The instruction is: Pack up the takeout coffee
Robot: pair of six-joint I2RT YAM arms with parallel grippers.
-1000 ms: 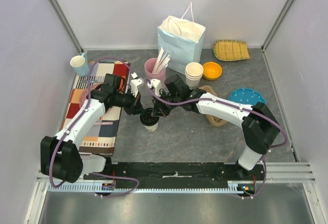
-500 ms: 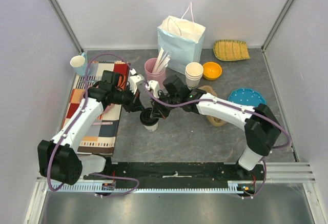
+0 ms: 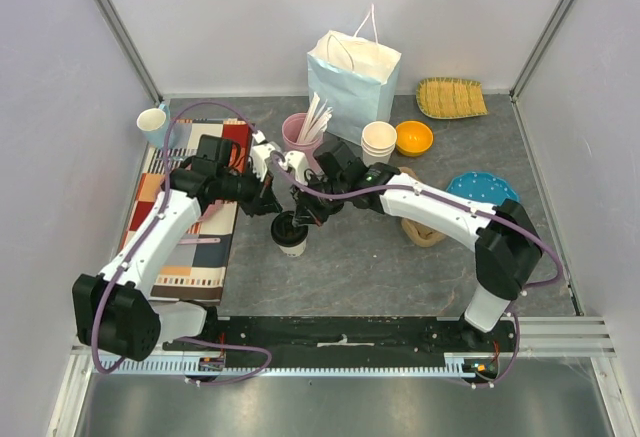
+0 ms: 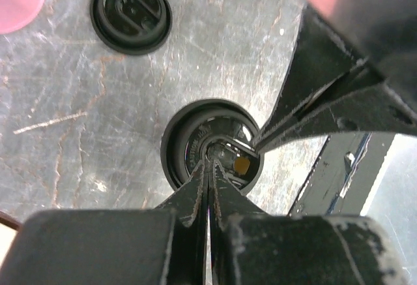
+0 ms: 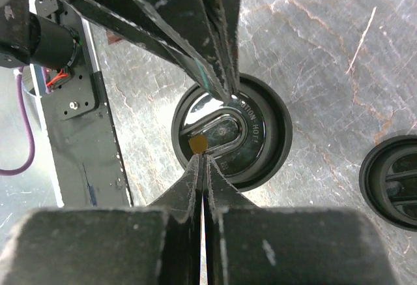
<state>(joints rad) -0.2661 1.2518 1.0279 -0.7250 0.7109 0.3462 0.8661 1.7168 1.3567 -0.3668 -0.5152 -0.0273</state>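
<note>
The takeout coffee (image 3: 290, 234), a small white paper cup with a black lid, stands on the grey table between both arms. My left gripper (image 3: 274, 207) is shut, its tips over the lid's left side. My right gripper (image 3: 309, 213) is shut, its tips over the lid's right side. In the left wrist view the shut left gripper (image 4: 208, 162) points at the lid (image 4: 182, 141), with the right gripper's fingers (image 4: 326, 96) beside it. In the right wrist view the shut right gripper (image 5: 202, 157) sits at the edge of the lid (image 5: 260, 135).
A pale blue paper bag (image 3: 352, 77) stands open at the back. A pink cup of stirrers (image 3: 300, 132), stacked white cups (image 3: 378, 142), an orange bowl (image 3: 413, 138), a blue plate (image 3: 482, 189), a mug (image 3: 155, 125) and a patchwork cloth (image 3: 190, 227) surround the arms. A loose lid (image 4: 130, 14) lies nearby.
Both shut grippers have drawn back slightly toward the far side, so more of the lid shows. The cup has stayed in place.
</note>
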